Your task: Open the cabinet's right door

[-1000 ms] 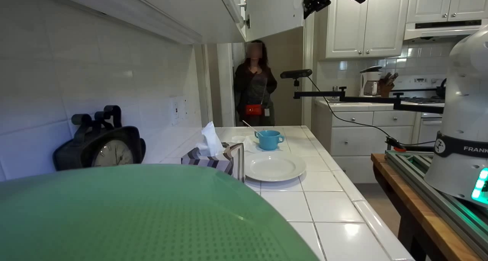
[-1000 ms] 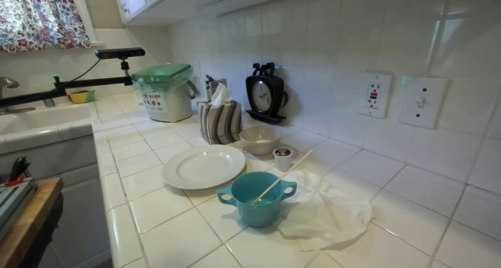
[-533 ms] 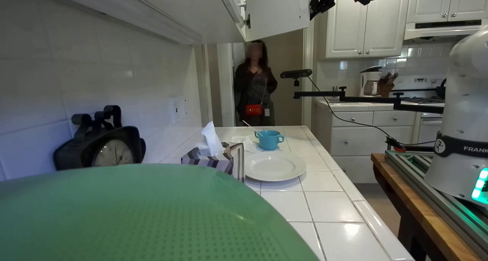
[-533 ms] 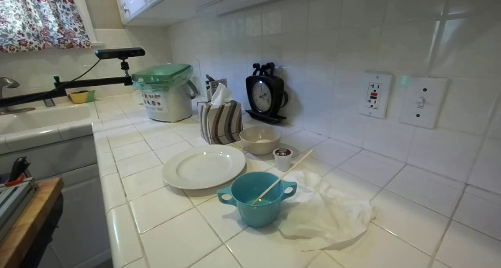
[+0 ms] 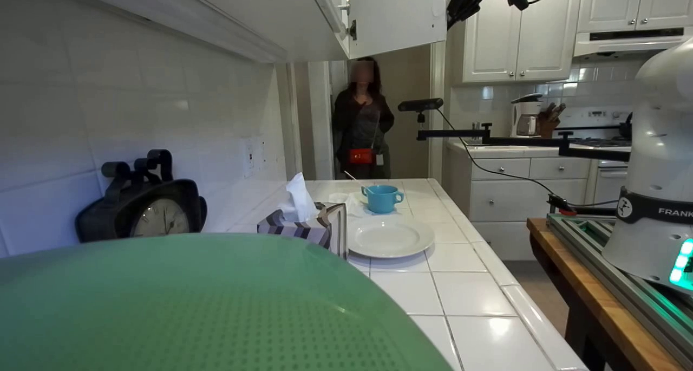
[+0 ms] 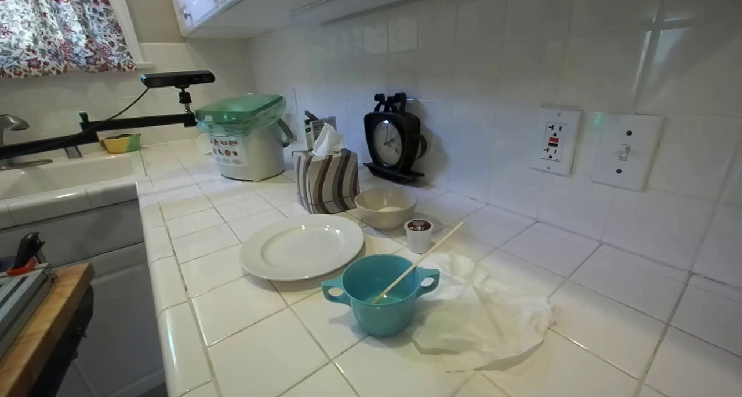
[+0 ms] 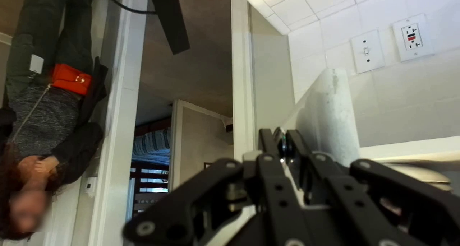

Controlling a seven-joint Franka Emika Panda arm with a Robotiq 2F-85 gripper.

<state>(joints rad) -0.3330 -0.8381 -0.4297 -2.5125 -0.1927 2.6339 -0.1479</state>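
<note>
A: Rt door (image 5: 398,16) is further out vs. a sec ago, & the gripper (image 7: 280,135) has gone w/ it.
B: Where's that door now?
A: Hangs open off the cab (image 5: 281,16), high above the counter (image 5: 476,290).
B: Gripper state?
A: Jaws pinch a shiny knob (image 7: 284,145), by the door's free edge.
B: What's in the way?
A: In an exterior view the green lid (image 5: 233,300) of the bin (image 6: 249,162) fills the foreground, hides the near counter. Person (image 5: 363,122) stands in the doorway (image 5: 411,111), past the door.
B: Rest of the counter?
A: In both exterior views: clock (image 6: 389,142) by the wall (image 6: 493,84), tissue box (image 6: 327,179), plate (image 6: 301,246), cup (image 6: 379,311) w/ a stick (image 6: 418,262) leaning in it. Bowl (image 6: 385,210) is just beside the tissue box, pod (image 6: 418,237) near the bowl. Crumpled paper (image 6: 493,321) is next to the cup; can't tell if they're touching. Outlet (image 6: 555,142) & switch (image 6: 627,152) on that wall.
</note>
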